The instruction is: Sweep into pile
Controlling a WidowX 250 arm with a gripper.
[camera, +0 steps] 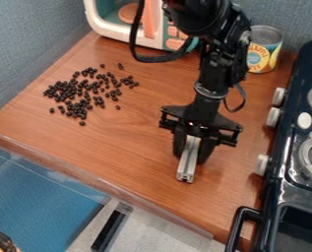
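With fingers (206, 150) clamped on the metal bar (188, 160), apparently ready to sweep; next, reach beyond the scattered beans (71, 90) and push inward.

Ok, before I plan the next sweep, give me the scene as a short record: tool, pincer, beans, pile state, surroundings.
tool: metal bar, gripped, its free end towards the counter's near edge
pincer: over the right half of the picture, closed on the bar
beans: small black beans, picture left, apart from the bar
pile state: loose patch with strays around it, not yet gathered
surface: wooden counter
surroundings: toy microwave and tin can behind, stove at picture right
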